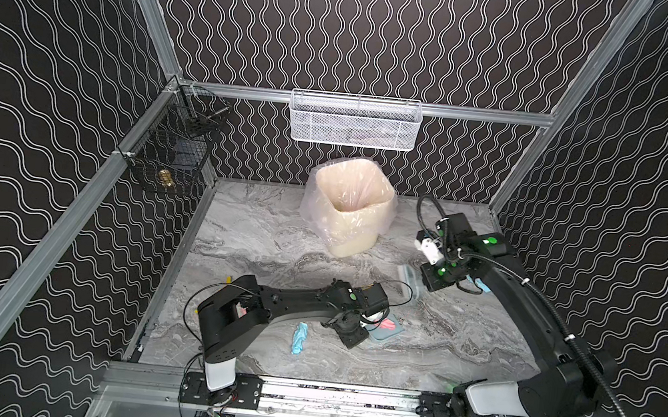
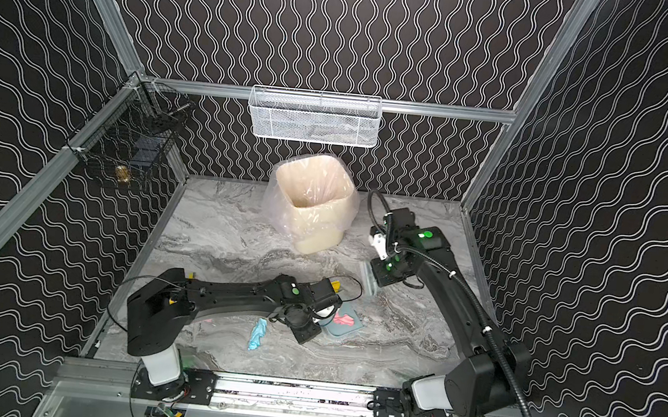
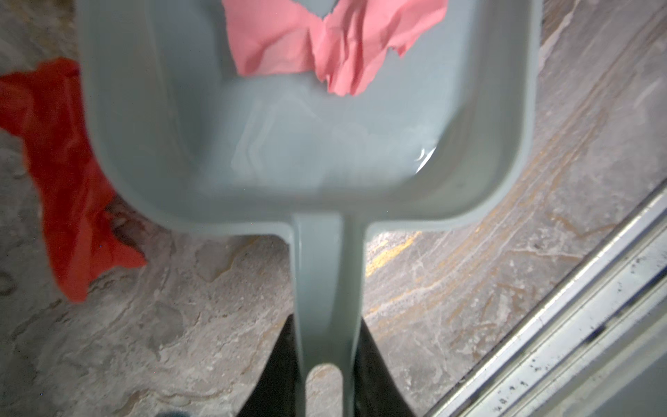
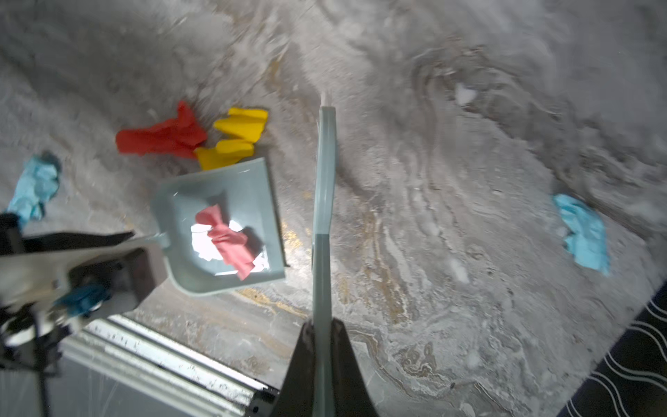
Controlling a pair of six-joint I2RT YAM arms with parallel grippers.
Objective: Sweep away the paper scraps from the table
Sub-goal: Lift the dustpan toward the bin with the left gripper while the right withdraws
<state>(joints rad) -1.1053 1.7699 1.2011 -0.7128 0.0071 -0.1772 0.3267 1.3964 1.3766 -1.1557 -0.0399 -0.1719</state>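
We are clamping our left gripper [image 3: 326, 364] narrowly on the handle of the pale blue plastic dustpan [image 4: 249, 187], which is carrying a crumpled pink paper scrap [image 4: 227, 236], and squeezing our right gripper [image 4: 322, 361] tight around the pale blue brush [image 4: 323, 180], while a red paper scrap [image 4: 162, 137] and yellow paper scraps [image 4: 238, 124] are lying just beside the pan's lip on the grey marble-patterned table [image 1: 263, 228], with light blue paper scraps [image 4: 584, 234] lying farther off.
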